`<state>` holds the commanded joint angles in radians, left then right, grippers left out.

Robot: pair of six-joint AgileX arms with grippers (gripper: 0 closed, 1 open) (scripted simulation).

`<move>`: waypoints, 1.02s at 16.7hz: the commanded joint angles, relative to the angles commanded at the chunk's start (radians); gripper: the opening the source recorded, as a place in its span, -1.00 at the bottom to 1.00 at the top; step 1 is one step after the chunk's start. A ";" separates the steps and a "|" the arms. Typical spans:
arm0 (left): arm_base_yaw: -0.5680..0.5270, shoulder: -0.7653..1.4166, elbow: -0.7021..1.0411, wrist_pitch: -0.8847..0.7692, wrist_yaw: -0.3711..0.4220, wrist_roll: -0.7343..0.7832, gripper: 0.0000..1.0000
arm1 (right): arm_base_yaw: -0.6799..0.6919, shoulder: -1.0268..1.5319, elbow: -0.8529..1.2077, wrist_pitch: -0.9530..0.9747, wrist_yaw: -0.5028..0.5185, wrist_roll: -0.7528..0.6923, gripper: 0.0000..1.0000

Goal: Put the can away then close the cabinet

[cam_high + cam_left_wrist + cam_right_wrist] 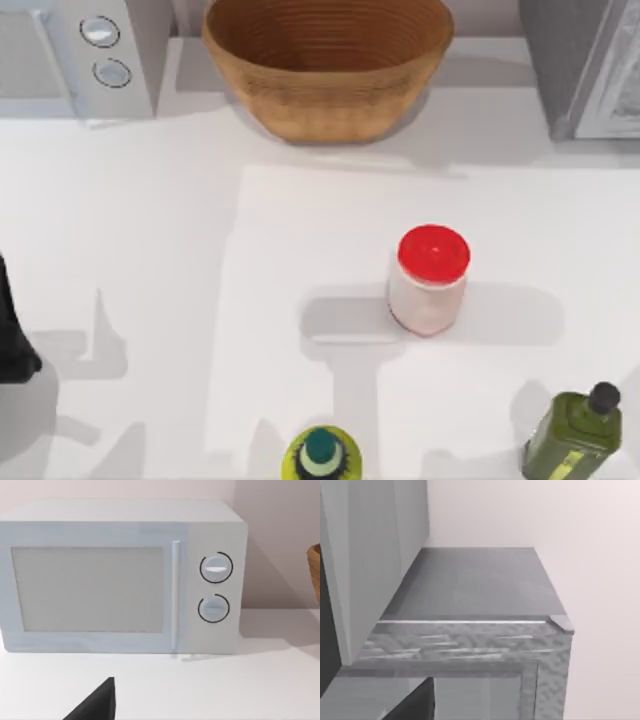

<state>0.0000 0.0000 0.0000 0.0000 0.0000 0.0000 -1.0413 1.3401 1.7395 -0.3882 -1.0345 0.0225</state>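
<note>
A: Cabinet (590,70) first: where is it?
B: At the table's far right corner, a grey box with a pale, white-framed door. The right wrist view looks along its grey top (475,585) from close by.
A: And the can?
B: I cannot place it. On the table (130,250) stand a white jar (430,280) with a red lid, an olive-green bottle (575,435) with a black cap, and a yellow-green bottle (322,455) at the near edge.
A: Any writing to read?
B: None legible; the green bottle's label is too small.
A: The grippers?
B: The left arm (15,340) sits at the left edge, facing the white microwave (120,575). A dark finger (97,702) shows, and another (412,702) by the cabinet; how far either hand is open I cannot tell.
A: Anything else?
B: A woven basket (330,70) at the back.
</note>
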 joint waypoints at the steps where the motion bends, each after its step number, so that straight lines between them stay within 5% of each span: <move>1: 0.000 0.000 0.000 0.000 0.000 0.000 1.00 | 0.000 -0.001 0.002 -0.002 0.000 0.000 1.00; 9: 0.000 0.000 0.000 0.000 0.000 0.000 1.00 | 0.047 0.007 0.012 -0.005 0.060 0.003 1.00; 13: 0.000 0.000 0.000 0.000 0.000 0.000 1.00 | 0.223 0.015 0.033 -0.015 0.273 0.005 1.00; 17: 0.000 0.000 0.000 0.000 0.000 0.000 1.00 | 0.504 0.010 0.045 -0.025 0.591 0.007 1.00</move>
<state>0.0000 0.0000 0.0000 0.0000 0.0000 0.0000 -0.5375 1.3502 1.7845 -0.4133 -0.4435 0.0293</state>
